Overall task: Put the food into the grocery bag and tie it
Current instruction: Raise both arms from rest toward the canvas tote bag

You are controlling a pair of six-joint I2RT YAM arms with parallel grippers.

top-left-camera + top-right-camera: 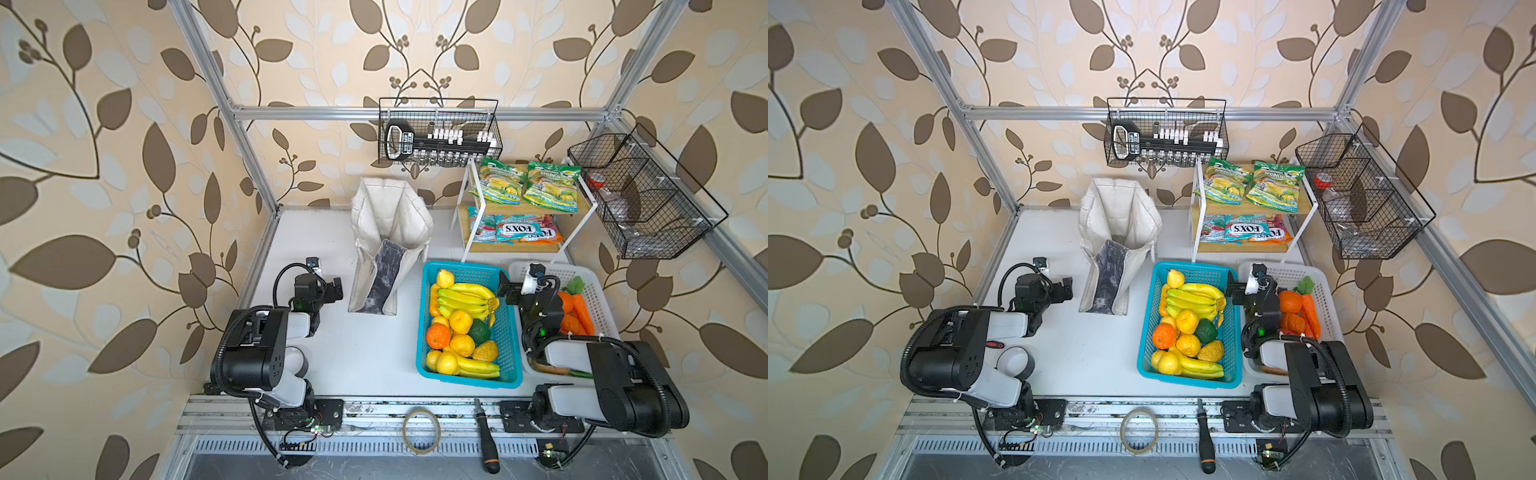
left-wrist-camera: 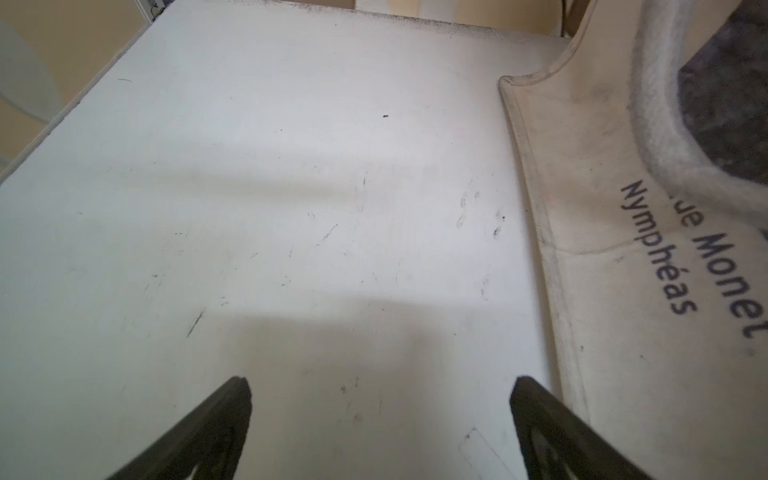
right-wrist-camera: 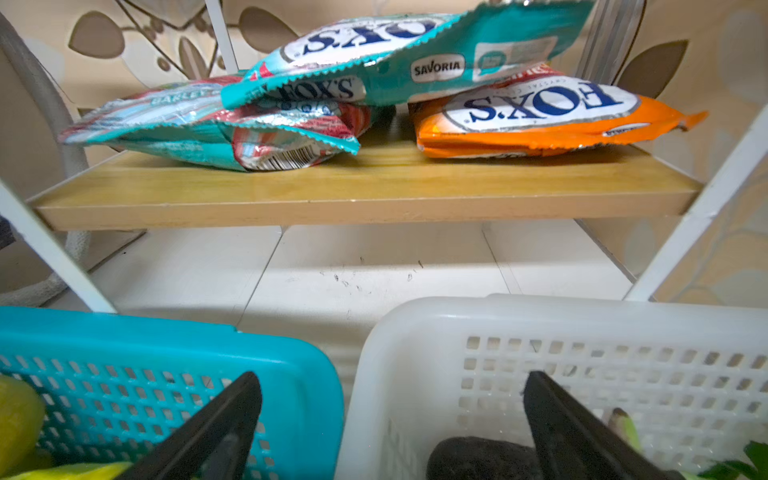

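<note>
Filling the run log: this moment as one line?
left gripper open, beside grocery bag | right gripper open, straddling blue basket and white basket | snack packets on top shelf | orange in blue basket

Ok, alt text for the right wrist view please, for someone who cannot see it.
The right end effector, open and empty, points over the adjoining edges of a blue basket and a white basket. Behind them a wooden shelf holds teal and orange FOX'S packets.

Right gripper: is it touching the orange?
Apart. In a top view the open right gripper sits by the blue basket's far right corner; the orange lies by its left wall, bananas between them.
</note>
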